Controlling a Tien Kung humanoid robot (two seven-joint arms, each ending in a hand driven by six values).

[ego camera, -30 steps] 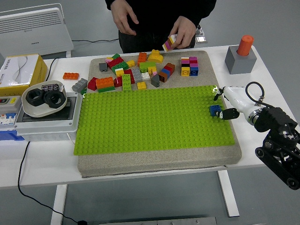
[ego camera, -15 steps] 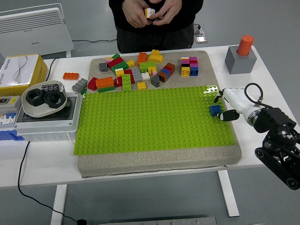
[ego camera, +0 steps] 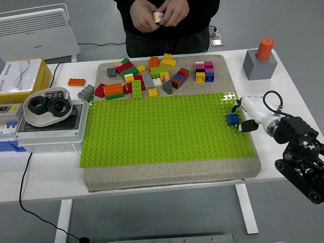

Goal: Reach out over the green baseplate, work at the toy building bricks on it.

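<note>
The green baseplate point(ego camera: 162, 129) lies on a beige mat in the middle of the table. A small blue brick point(ego camera: 232, 119) sits on its right edge. My right hand point(ego camera: 240, 116), white with black fingertips, reaches in from the right and has one finger above the brick and the thumb at its lower right, open around it. Behind the plate lies a heap of loose coloured bricks point(ego camera: 147, 78) and a small stacked block of bricks point(ego camera: 204, 71). At the far side a person's two hands hold a small brick piece point(ego camera: 158, 16) at chest height. My left arm is out of sight.
A grey block with an orange cylinder point(ego camera: 260, 59) stands at the back right. On the left are a grey box carrying a bowl of black rings point(ego camera: 47, 107), a yellow box point(ego camera: 23, 76) and a lone orange brick point(ego camera: 76, 81).
The person's hands came together and lifted the small brick piece up toward the chest. My right hand has stayed at the blue brick, shifting only slightly.
</note>
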